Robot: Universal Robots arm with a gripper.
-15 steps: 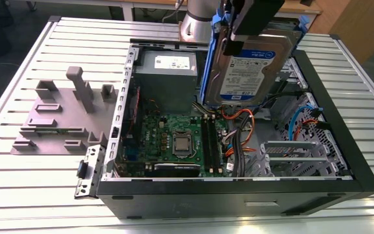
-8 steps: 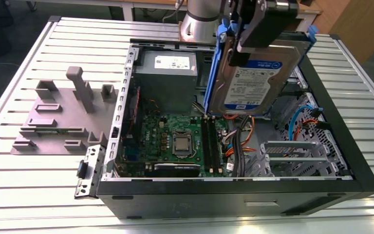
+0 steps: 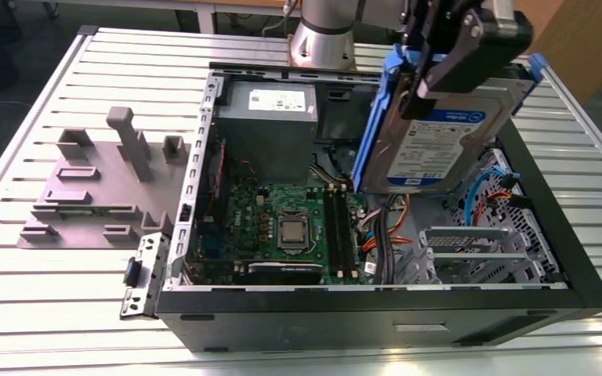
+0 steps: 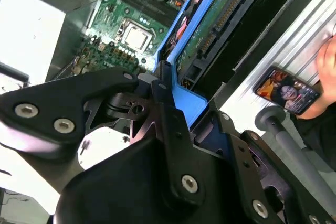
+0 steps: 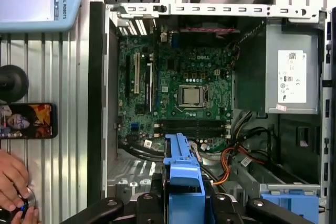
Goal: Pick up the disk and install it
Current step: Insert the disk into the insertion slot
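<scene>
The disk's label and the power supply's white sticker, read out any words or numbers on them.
Disk, white-and-blue label: rows of print, too small to read, so nothing can be quoted.
Power supply, white sticker: fine print and small marks, too small to read.

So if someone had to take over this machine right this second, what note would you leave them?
Claw: shut on the top edge of the disk, at its blue frame.
Disk: held on edge, tilted, over the open computer case, toward the exterior view's right.
Done: the disk is picked up.
Left: it is not yet set in; it hangs above the cables and the metal bay.
Mind: a person's hand and a phone are close beside the case.
</scene>
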